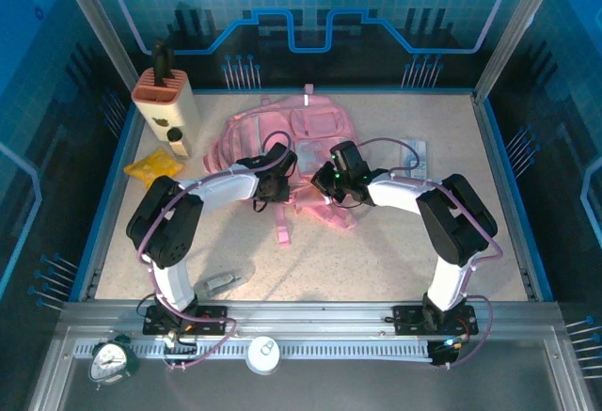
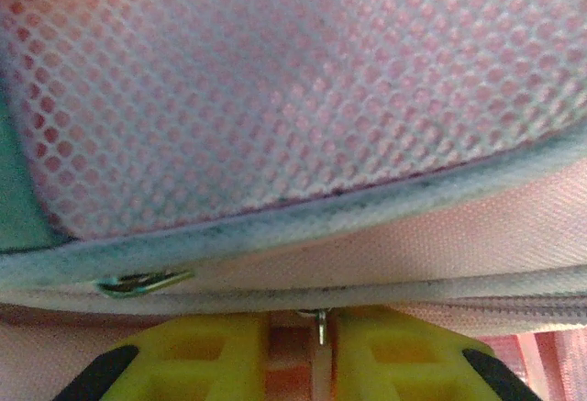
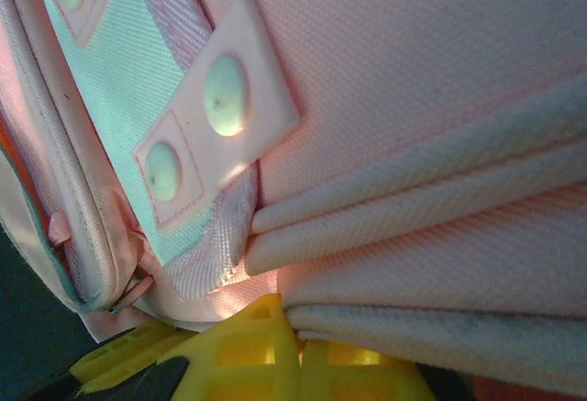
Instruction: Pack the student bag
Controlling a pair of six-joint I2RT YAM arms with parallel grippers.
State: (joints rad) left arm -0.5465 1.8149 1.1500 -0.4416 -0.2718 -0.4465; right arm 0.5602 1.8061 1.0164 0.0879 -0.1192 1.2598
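As viewed from above, student bag (image 1: 315,129): on desk (image 1: 376,251) centre, near edge hidden beneath both arms.
Left pincer (image 2: 301,332): narrowly parted, zip pull (image 2: 321,325) in the gap; grip unclear.
Right pincer (image 3: 295,323): pressed together, apparently against bag folds.

The student bag (image 1: 315,124), a soft pink fabric backpack with pale front pockets, lies flat on its back just right of the beige holder (image 1: 167,101), its top loop pointing away from the arms, level with the holder. One pink strap (image 1: 282,232) trails out from its lower end, nearer the arms than the holder is. Close up, its fabric shows a pink mesh panel (image 2: 293,98) edged in grey piping above a zip, and a pale tab (image 3: 215,135) bearing two round studs beside loose folds.
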